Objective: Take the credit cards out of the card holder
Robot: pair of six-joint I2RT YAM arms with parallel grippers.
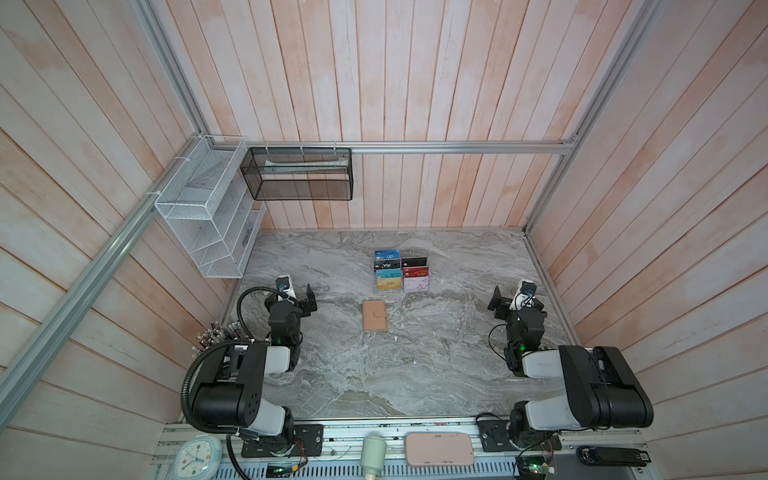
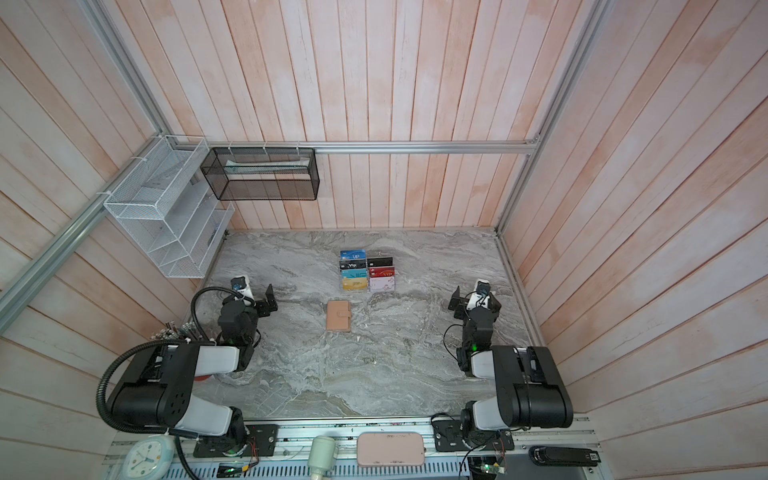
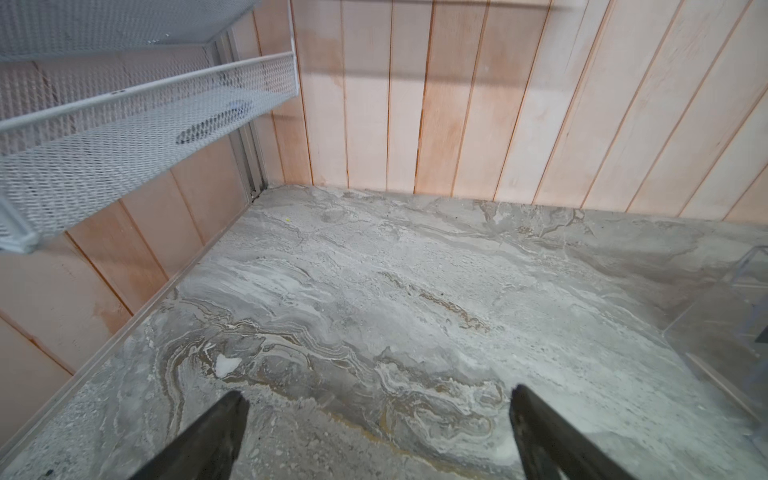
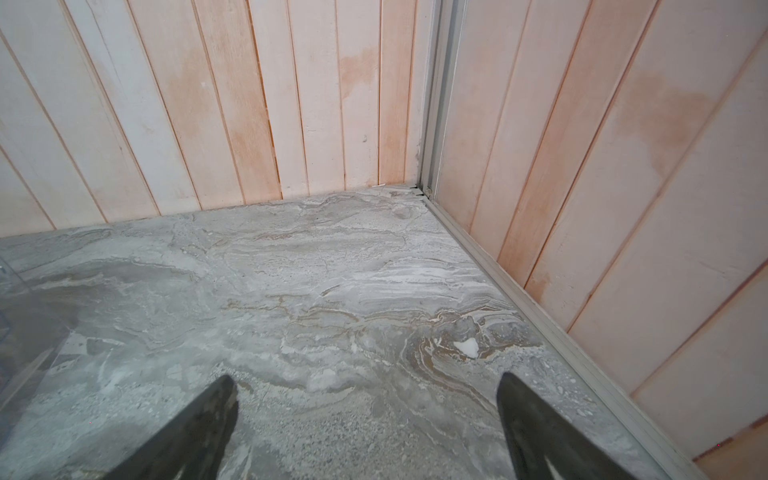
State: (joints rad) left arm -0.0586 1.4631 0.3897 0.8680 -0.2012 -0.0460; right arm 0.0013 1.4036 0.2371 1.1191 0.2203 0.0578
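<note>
The card holder [image 1: 375, 316] [image 2: 338, 316] is a tan-pink wallet lying folded shut on the marble table, midway between the arms. It shows in both top views. The credit cards are in plain view outside it. My left gripper [image 1: 298, 291] [image 2: 255, 291] [image 3: 378, 397] hovers open to the left of the holder, well apart from it. My right gripper [image 1: 512, 296] [image 2: 471, 296] [image 4: 365, 380] is open far to the holder's right. Both wrist views show only bare marble between the fingers.
A clear acrylic rack of coloured cards [image 1: 401, 272] [image 2: 368, 272] stands just behind the holder. A white mesh shelf [image 1: 208, 216] and a black mesh basket [image 1: 299, 174] hang on the walls. On the front rail lie a pink case [image 1: 439, 449], a clock [image 1: 193, 457] and a black stapler [image 1: 611, 455].
</note>
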